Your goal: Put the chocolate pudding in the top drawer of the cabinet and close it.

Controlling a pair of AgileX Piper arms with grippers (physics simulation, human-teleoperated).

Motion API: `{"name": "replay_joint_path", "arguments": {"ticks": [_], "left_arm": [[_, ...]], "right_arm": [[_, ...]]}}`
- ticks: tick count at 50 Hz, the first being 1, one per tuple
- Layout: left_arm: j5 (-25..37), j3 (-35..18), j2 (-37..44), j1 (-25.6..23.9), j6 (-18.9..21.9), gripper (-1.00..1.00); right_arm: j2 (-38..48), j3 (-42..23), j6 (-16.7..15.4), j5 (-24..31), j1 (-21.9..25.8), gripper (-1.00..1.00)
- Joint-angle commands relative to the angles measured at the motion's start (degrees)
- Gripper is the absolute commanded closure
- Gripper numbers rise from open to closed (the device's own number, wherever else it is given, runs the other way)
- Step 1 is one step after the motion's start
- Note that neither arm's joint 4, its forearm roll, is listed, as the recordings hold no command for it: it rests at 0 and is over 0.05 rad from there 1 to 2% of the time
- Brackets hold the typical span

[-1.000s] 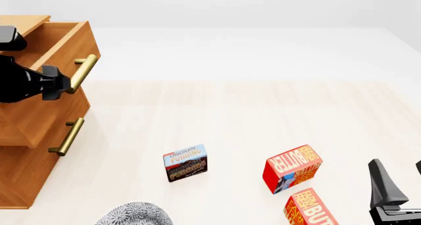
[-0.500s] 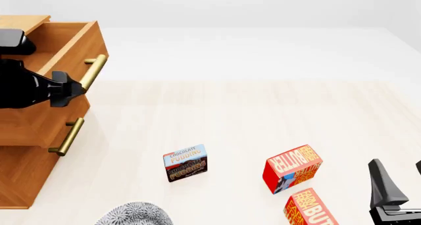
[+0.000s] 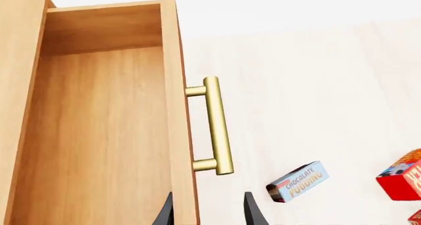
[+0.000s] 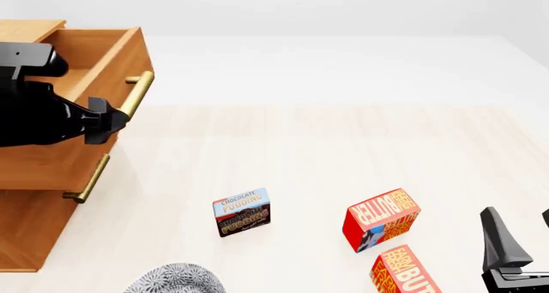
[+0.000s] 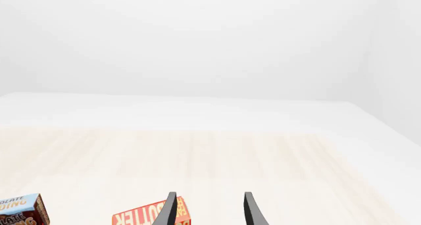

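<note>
Top drawer pulled well out of the cabinet, inside bare in the left wrist view. Left claw spread narrowly, holding nothing, straddling the drawer's front panel near the lower end of the brass handle. Right claw likewise apart and empty, hovering low over the tabletop near a butter box. Chocolate pudding standing on the tabletop, well apart from both claws and the cabinet. Risks from here: snagging a finger on the panel or handle when lifting away, jerking the drawer; grabbing butter instead of pudding.
</note>
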Motion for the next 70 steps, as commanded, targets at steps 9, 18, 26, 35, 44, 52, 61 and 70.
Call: {"name": "replay_joint_path", "arguments": {"ticks": [9, 18, 26, 35, 44, 52, 61, 70], "left_arm": [[-0.1, 0.6, 2.0, -5.9, -0.5, -1.0], [-0.9, 0.2, 3.1, -8.0, -1.3, -1.0], [-1.1, -0.5, 4.1, -9.6, -1.2, -1.0], [-1.3, -1.1, 5.0, -11.2, -2.1, -1.0], [-0.7, -2.9, 5.7, -13.6, -3.1, -1.0], [0.3, -4.9, 6.4, -16.0, -3.2, -1.0], [0.2, -6.0, 7.4, -18.1, -4.4, -1.0], [1.8, -8.6, 7.7, -18.2, -2.1, -1.0]], "right_arm": [[0.0, 0.0, 0.0, 0.0, 0.0, -1.0], [0.0, 0.0, 0.0, 0.0, 0.0, -1.0], [0.0, 0.0, 0.0, 0.0, 0.0, -1.0], [0.0, 0.0, 0.0, 0.0, 0.0, -1.0], [0.0, 0.0, 0.0, 0.0, 0.0, -1.0], [0.0, 0.0, 0.0, 0.0, 0.0, -1.0], [0.0, 0.0, 0.0, 0.0, 0.0, -1.0], [0.0, 0.0, 0.0, 0.0, 0.0, -1.0]]}}
